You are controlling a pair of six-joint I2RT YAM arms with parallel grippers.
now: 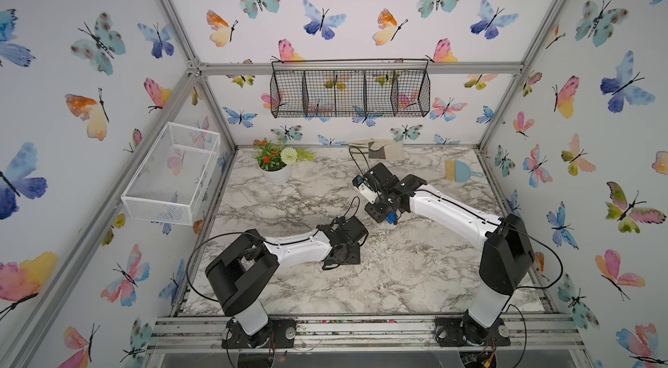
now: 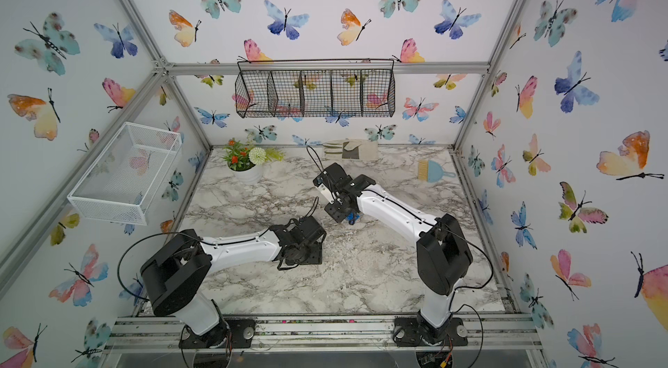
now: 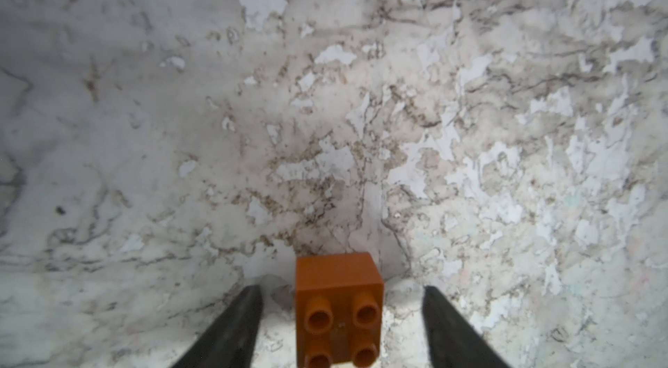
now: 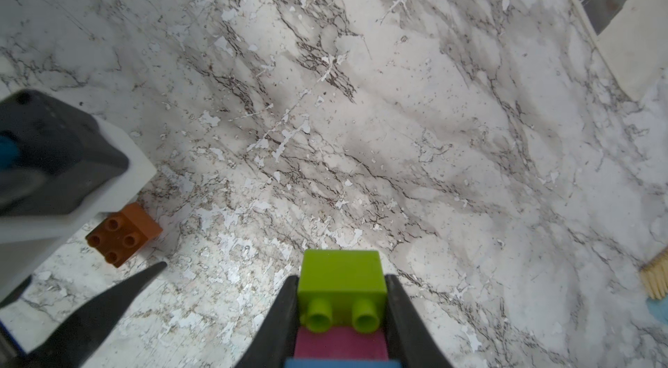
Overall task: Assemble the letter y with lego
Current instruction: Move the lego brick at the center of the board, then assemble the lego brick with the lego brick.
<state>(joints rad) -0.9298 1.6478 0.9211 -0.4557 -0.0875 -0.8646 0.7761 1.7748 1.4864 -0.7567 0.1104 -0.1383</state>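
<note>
In both top views, bare table (image 1: 397,275) is seen at the lower middle and middle left. The centre is blocked by the left end effector (image 3: 341,290) and the right end effector (image 4: 340,277), which is clamped on a green brick (image 4: 341,270). A gap is seen on each side of the orange brick (image 3: 338,308) between the spread left fingers (image 3: 231,326). The upper edge is taken by a flower pot (image 1: 276,167), cloth (image 1: 383,149) and brush (image 1: 461,171).

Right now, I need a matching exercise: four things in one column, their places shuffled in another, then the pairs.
1 orange brick
2 green brick
3 pink brick
4 brush

A foremost brick in the shut right gripper
B between green brick and blue brick
C on the table inside the open left gripper
D near the table's far edge

Pairs: 1-C, 2-A, 3-B, 4-D
</note>
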